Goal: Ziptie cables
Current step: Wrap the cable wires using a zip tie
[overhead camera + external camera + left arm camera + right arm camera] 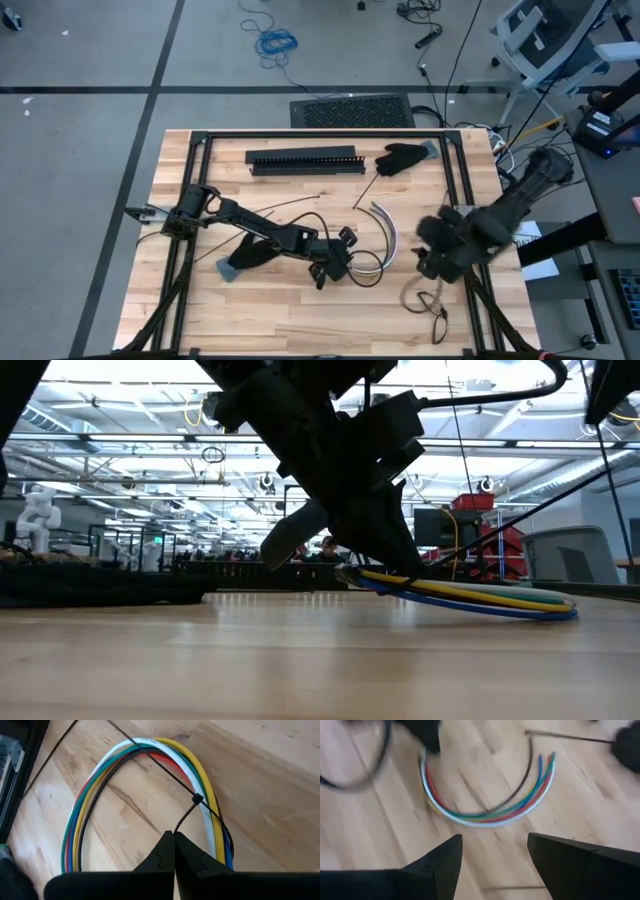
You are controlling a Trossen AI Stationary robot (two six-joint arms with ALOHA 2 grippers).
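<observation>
The cables (150, 750) are a bundle of white, yellow, green, red, blue and black wires, bent in an arc and lying flat on the wooden table (250, 310). A thin black zip tie with a small head (196, 799) crosses the bundle. My left gripper (173, 835) is right by the bundle's near side (345, 262) and is shut on the zip tie's strip. My right gripper (495, 852) hangs open above the table to the right of the cables (388, 232), with nothing between its fingers. It also shows in the high view (430, 262). My left gripper pinches the zip tie's thin black strip (179, 820) between its two fingertips, a short way from the head on the bundle. The fingers slant down from the table's left. The strip runs in a slight curve from the fingertips to the head, and the bundle stays on the table.
A long black slotted bar (305, 160) and a black glove-like thing (400, 156) lie at the far side. Loose black strips (365, 190) lie in the middle, and a dark wire loop (430, 302) lies near the front right. Black frame rails (320, 134) edge the table.
</observation>
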